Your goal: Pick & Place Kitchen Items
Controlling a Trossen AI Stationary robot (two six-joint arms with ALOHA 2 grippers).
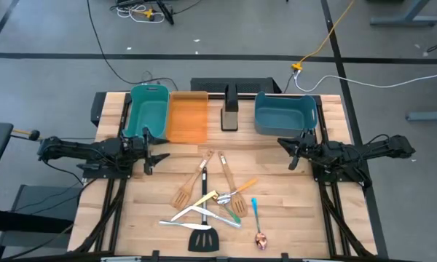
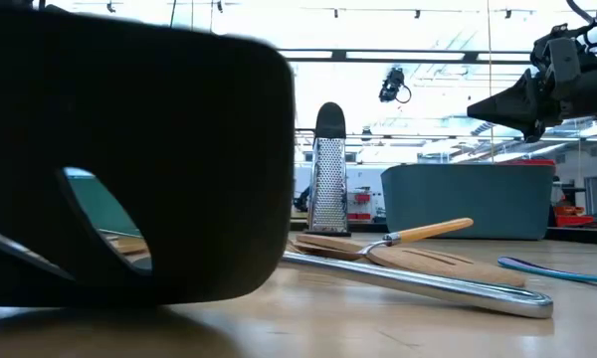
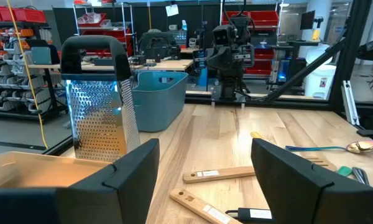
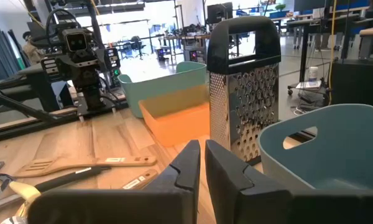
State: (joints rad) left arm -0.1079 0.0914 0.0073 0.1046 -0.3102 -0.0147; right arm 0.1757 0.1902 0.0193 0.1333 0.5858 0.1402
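The kitchen items lie loose on the middle of the wooden table: two pale wooden spatulas point(image 1: 183, 191) point(image 1: 226, 175), a black slotted turner point(image 1: 203, 237), a silver knife point(image 1: 180, 224), a gold utensil point(image 1: 208, 198) and a blue-handled spoon point(image 1: 254, 211) with a copper bowl point(image 1: 260, 239). My left gripper point(image 1: 162, 151) hovers open at the table's left, above the boards, its fingers point(image 3: 133, 180) wide apart with nothing between them. My right gripper point(image 1: 288, 151) hovers shut and empty at the table's right, in front of the blue bin; its fingers point(image 4: 193, 171) are closed together.
Along the far edge stand a teal bin point(image 1: 147, 109), an orange bin point(image 1: 187, 115), a steel box grater point(image 1: 229, 110) and a blue bin point(image 1: 284, 113). The black turner's blade point(image 2: 129, 159) fills the low view's left. Bare boards lie between each gripper and the utensils.
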